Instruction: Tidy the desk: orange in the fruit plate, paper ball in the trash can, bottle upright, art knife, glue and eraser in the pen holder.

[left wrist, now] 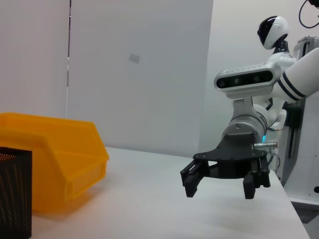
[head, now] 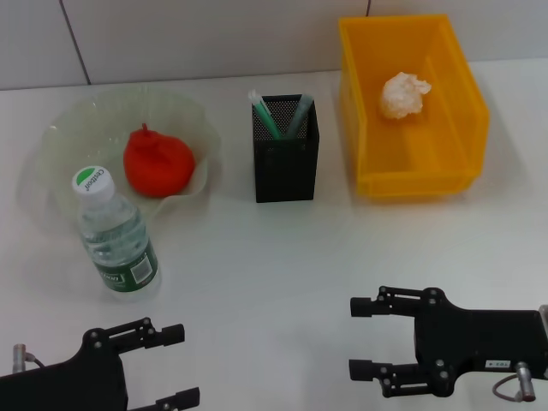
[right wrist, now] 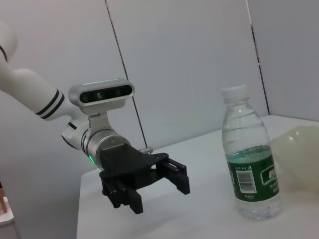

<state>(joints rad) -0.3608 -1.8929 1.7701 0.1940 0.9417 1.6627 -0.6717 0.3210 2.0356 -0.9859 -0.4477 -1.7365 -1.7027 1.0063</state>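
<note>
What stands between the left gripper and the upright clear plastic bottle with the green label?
Nothing visible. The left gripper hangs open near the table's front edge, and only bare white tabletop separates it from the clear plastic bottle, which stands upright just beyond it, in front of the translucent fruit plate.

The plate (head: pixel 60 145) is sitting at the table's (head: pixel 274 282) far left, with the orange (head: pixel 158 161) lying in it. The bottle (head: pixel 116 235) is standing upright just in front of the plate, overlapping its near rim. The pen holder (head: pixel 285 158) is standing near the middle, right of the plate, with pens (head: pixel 282 116) sticking up inside it. The bin (head: pixel 454 163) is sitting to the holder's right, with the paper ball (head: pixel 405 95) resting inside it toward the back. Both grippers are hovering at the near edge, left gripper (head: pixel 167 366) in front of the bottle, right gripper (head: pixel 364 338) in front of the bin, well apart.
</note>
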